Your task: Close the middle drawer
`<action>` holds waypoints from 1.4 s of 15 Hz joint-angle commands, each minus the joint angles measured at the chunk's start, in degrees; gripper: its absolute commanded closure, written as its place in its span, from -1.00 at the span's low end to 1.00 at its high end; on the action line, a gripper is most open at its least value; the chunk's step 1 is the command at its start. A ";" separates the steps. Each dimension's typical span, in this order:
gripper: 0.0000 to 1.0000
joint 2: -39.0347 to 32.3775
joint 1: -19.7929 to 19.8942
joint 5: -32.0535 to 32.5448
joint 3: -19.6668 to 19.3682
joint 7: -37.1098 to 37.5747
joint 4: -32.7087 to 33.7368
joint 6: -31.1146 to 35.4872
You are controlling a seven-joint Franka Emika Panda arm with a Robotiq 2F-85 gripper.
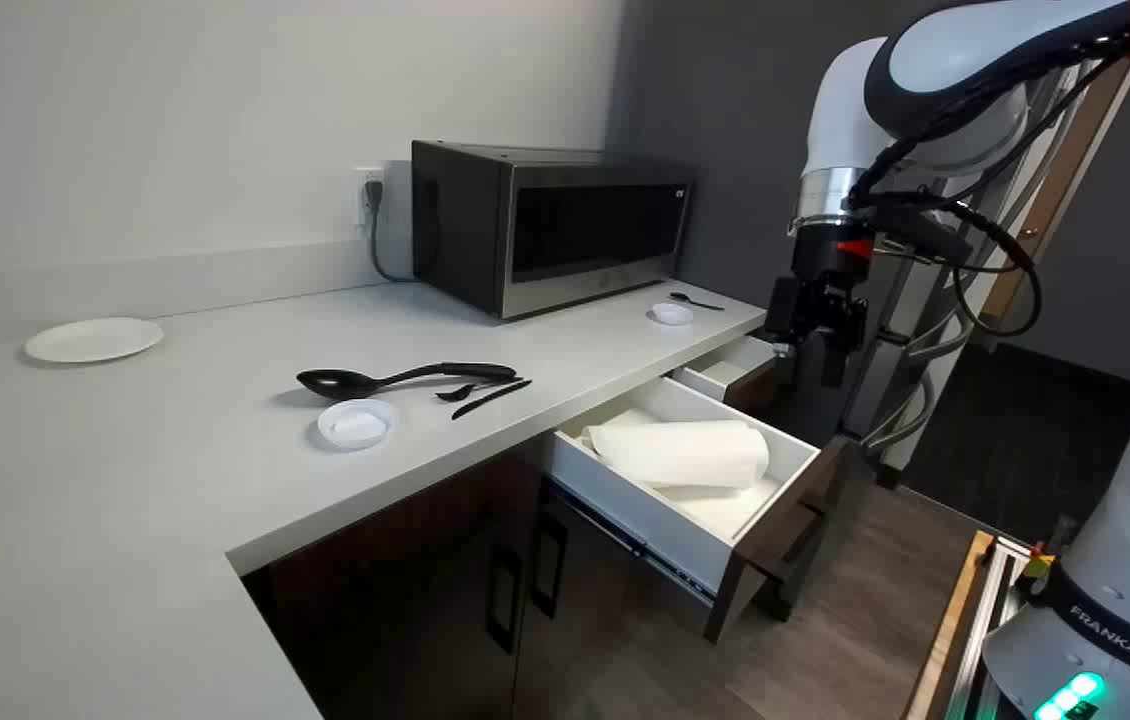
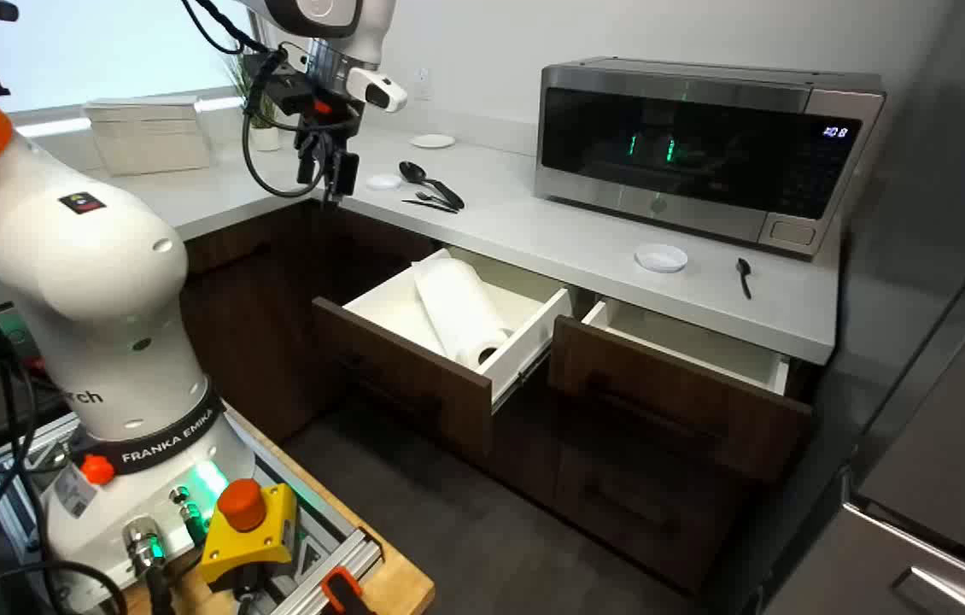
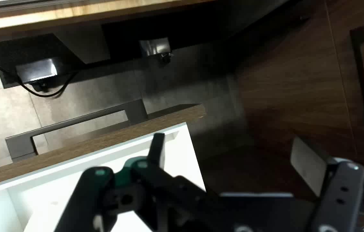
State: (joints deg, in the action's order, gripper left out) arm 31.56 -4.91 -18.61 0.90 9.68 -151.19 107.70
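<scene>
Below the parted jaws, the middle drawer (image 2: 406,367) stands open

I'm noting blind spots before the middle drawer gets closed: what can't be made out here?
Middle drawer: floor beneath the paper roll, hidden by the roll in both exterior views.
Microwave display: exact reading too small and blurred in an exterior view.
Gripper: base cut off by the bottom edge in the wrist view.
</scene>
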 commanded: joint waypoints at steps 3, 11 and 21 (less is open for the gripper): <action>-1.00 -0.01 0.98 -0.40 0.88 -0.40 0.09 -0.23; -1.00 3.61 2.20 2.97 1.51 -2.34 -3.66 2.33; -1.00 1.79 1.21 -3.76 2.29 -0.95 -11.76 14.76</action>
State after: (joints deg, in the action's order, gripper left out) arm 33.49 -3.19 -18.24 2.50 8.12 -155.82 113.67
